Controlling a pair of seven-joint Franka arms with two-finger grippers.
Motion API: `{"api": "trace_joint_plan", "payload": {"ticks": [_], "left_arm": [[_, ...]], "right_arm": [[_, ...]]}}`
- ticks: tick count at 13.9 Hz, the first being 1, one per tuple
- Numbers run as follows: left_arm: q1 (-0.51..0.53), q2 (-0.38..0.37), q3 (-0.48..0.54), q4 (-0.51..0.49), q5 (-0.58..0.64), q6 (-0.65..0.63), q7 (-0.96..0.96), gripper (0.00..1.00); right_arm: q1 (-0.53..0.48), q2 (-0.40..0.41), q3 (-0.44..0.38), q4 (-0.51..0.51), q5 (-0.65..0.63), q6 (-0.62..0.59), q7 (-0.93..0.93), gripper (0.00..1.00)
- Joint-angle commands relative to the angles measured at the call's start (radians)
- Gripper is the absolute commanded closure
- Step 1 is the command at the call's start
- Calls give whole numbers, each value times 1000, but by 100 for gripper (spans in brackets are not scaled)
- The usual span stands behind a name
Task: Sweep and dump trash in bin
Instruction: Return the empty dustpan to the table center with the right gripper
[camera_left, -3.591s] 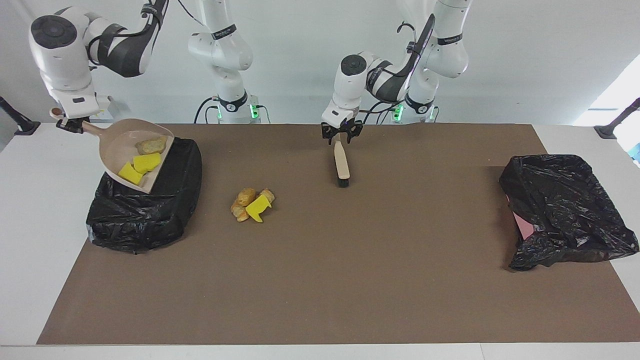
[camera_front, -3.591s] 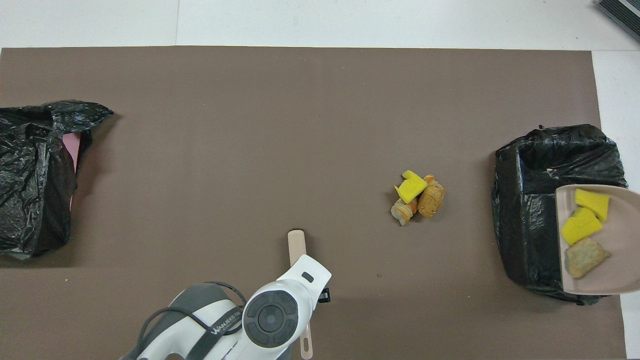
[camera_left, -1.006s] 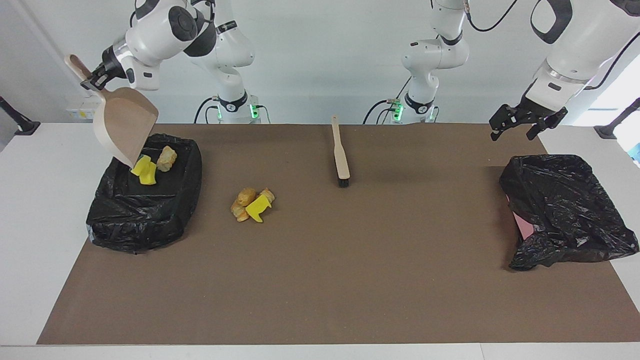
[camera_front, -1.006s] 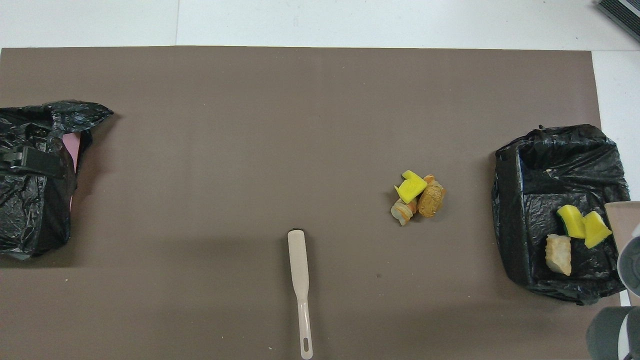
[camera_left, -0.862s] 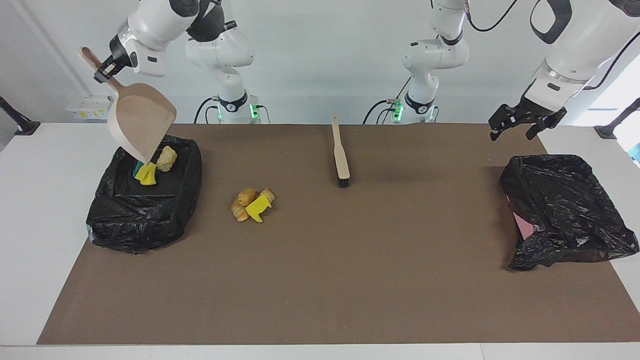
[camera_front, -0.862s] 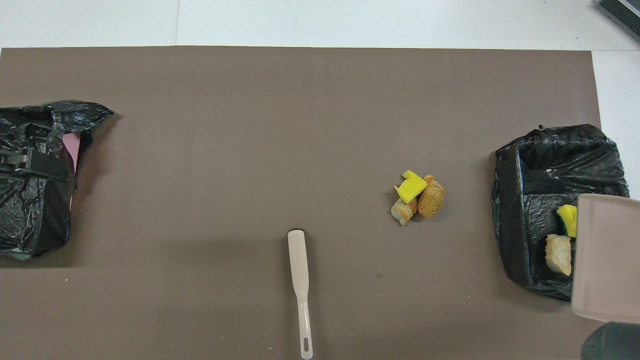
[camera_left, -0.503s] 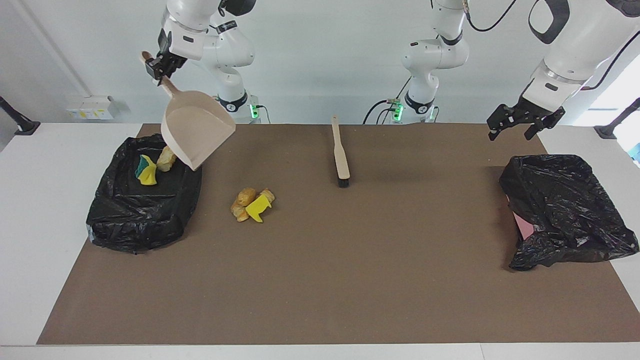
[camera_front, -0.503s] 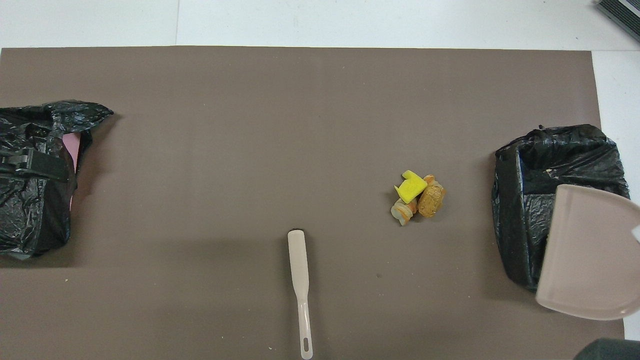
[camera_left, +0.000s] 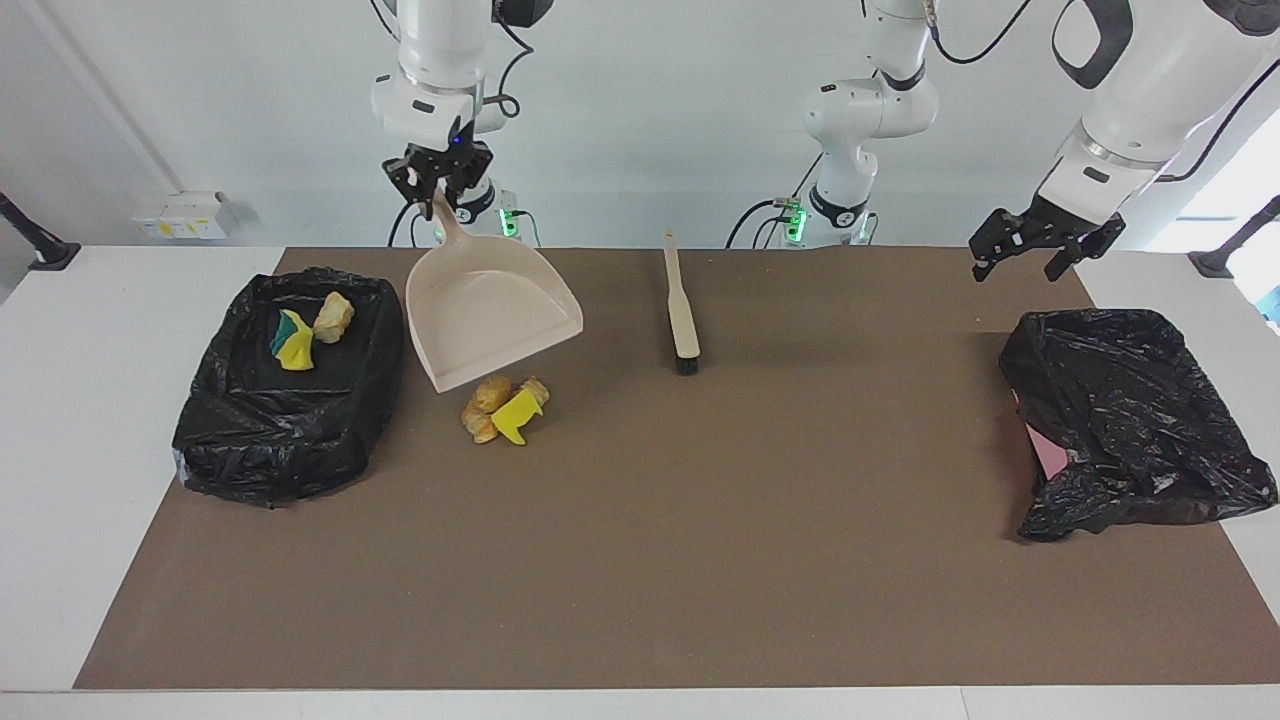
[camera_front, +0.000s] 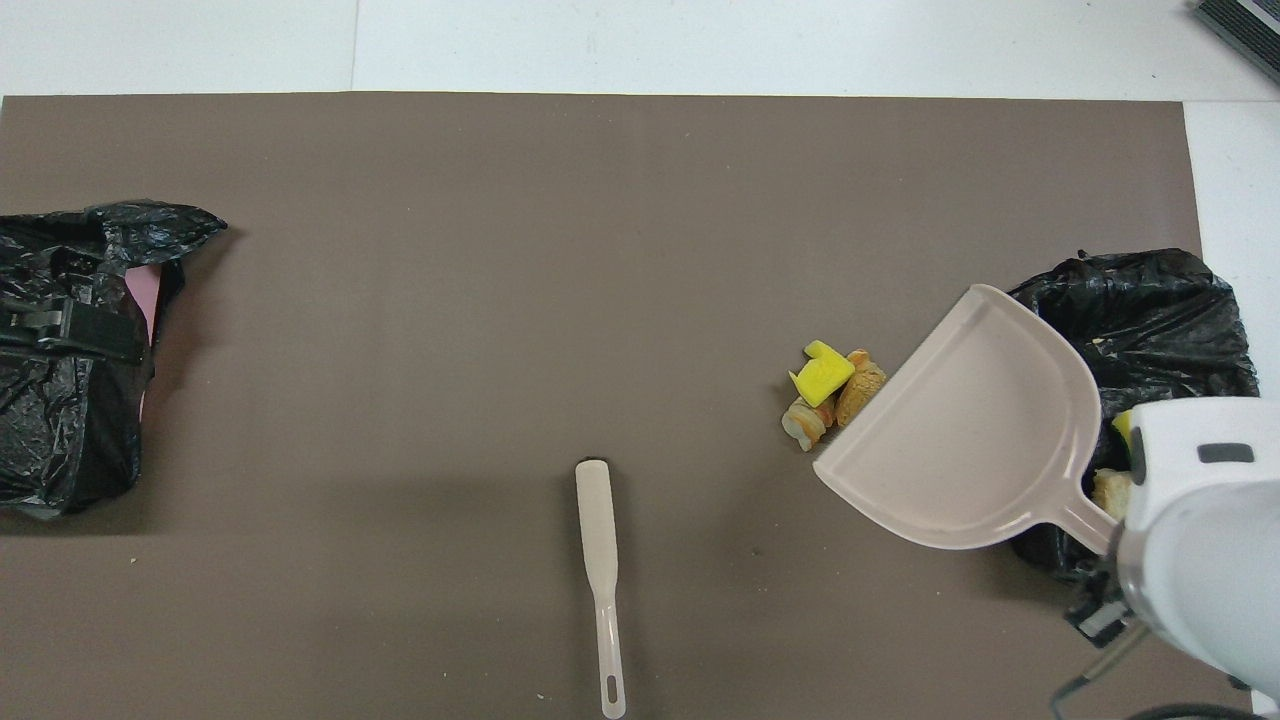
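My right gripper (camera_left: 437, 188) is shut on the handle of the empty beige dustpan (camera_left: 490, 315) (camera_front: 970, 430). The pan hangs tilted, lip down, over the mat between the bin and a small pile of trash (camera_left: 503, 408) (camera_front: 830, 393), yellow sponge bits and brown bread lumps. The pan's lip is well above the pile. The black-lined bin (camera_left: 285, 440) (camera_front: 1150, 300) at the right arm's end holds dumped trash scraps (camera_left: 305, 332). My left gripper (camera_left: 1015, 268) hangs open and holds nothing, over the mat's corner at the left arm's end.
The beige brush (camera_left: 682, 305) (camera_front: 598, 545) lies flat on the brown mat, bristle end away from the robots, toward the left arm's end from the pile. A crumpled black bag (camera_left: 1130, 420) (camera_front: 60, 400) over something pink sits at the left arm's end.
The right gripper swung the emptied dustpan away from over the bin and over toward the trash pile. The dumped scraps stay in the bin. The left gripper rose and moved away from the brush.
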Motion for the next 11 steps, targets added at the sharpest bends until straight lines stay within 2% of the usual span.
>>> {"api": "trace_joint_plan", "payload": {"ticks": [1, 3, 5, 9, 11], "left_arm": [[-36, 8, 4, -1, 6, 18, -1, 0], [-66, 13, 4, -2, 6, 33, -2, 0], [-91, 28, 4, -4, 6, 47, -2, 0], [-140, 36, 4, -35, 6, 115, -4, 0], [-141, 66, 4, -38, 6, 154, -4, 0]], "right_arm": [[84, 235, 15, 189, 17, 25, 300, 100], [168, 410, 15, 344, 14, 64, 497, 100], [228, 556, 15, 458, 15, 157, 658, 100], [315, 751, 14, 555, 15, 367, 861, 100], [374, 863, 3, 628, -2, 412, 912, 100]]}}
